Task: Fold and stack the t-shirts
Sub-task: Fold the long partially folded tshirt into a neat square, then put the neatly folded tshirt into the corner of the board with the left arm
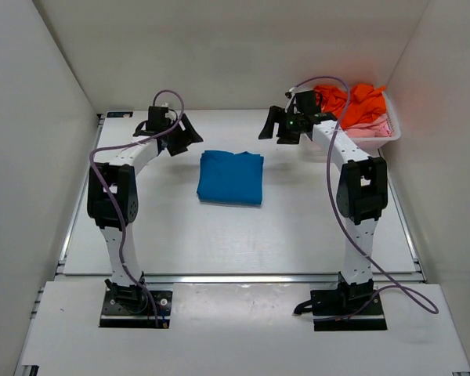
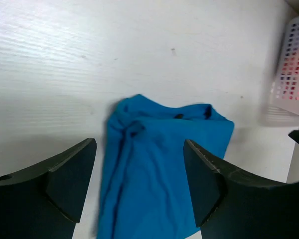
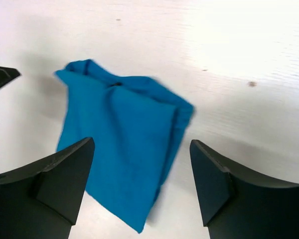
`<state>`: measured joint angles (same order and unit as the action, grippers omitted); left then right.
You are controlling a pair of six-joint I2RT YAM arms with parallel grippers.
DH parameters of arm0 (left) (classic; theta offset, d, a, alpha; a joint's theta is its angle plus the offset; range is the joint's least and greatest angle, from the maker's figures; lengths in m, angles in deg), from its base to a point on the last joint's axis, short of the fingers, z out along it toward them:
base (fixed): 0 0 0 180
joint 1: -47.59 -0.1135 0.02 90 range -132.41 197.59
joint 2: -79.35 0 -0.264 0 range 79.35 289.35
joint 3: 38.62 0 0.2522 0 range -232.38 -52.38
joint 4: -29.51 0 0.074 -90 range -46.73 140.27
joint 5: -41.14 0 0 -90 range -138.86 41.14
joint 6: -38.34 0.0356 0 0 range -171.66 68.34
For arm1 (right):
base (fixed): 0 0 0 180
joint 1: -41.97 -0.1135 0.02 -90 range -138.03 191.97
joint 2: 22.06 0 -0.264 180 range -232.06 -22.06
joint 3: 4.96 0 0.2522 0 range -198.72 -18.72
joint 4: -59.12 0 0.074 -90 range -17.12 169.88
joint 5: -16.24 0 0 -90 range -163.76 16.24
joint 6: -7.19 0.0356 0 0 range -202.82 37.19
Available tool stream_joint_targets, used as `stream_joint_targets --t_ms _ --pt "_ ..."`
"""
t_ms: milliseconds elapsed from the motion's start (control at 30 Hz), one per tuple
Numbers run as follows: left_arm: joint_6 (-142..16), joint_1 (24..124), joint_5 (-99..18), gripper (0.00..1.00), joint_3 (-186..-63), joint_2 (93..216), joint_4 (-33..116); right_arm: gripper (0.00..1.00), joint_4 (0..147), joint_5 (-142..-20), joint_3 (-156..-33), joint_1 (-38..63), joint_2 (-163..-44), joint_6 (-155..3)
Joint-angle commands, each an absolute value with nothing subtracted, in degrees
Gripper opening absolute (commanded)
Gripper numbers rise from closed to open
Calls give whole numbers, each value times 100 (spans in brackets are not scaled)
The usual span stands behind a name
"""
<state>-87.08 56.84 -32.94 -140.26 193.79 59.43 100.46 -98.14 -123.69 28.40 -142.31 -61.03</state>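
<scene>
Left gripper [image 2: 139, 144] and right gripper [image 3: 142, 143] hang spread and empty, flanking the folded bright blue cloth t-shirt [image 1: 231, 178].
Only the overhead view plainly shows vivid orange t-shirts [image 1: 352, 100] and a pale pink t-shirt [image 1: 374, 129] heaped in the white plastic lattice basket [image 1: 394, 125] at the far right corner. White tabletop [image 1: 219, 235] rings the blue shirt.

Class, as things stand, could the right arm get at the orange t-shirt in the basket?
Probably yes: the orange t-shirt lies uncovered in the basket beside the right arm, whose open jaws face away.
</scene>
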Motion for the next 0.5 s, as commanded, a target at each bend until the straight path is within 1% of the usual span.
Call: stream_joint_targets --t_ms 0,67,100,133,167,233,333,400,467 --pt "-8392 5550 -3032 83 -14248 19335 5883 77 10515 -9249 -12535 2773 -14160 -6436" --pt "-8304 5515 -3049 85 -13792 19081 5672 77 10296 -9195 -12079 2676 -13810 -6480" --pt "-8330 5541 -3084 88 -13407 19002 5498 76 10146 -9160 -11772 2659 -13686 -6454" --pt "-8295 5541 -3136 95 -13055 18870 5357 76 10058 -9177 -11612 2624 -13476 -6401" --pt "-8147 5593 -3198 97 -12834 18799 5338 76 10005 -9230 -11323 2641 -13291 -6383" --pt "-8023 5725 -3225 97 -12675 18816 5408 75 9881 -9204 -10961 2650 -13000 -6383" --pt "-7838 5953 -3505 98 -12542 19009 5522 73 9828 -9151 -10329 2658 -12263 -6401" --pt "-7672 6182 -3803 99 -12621 19193 5836 72 9863 -9212 -10022 2720 -11938 -6418" --pt "-7513 6427 -4120 98 -13006 19378 6232 71 9811 -9178 -9678 2799 -11639 -6392"
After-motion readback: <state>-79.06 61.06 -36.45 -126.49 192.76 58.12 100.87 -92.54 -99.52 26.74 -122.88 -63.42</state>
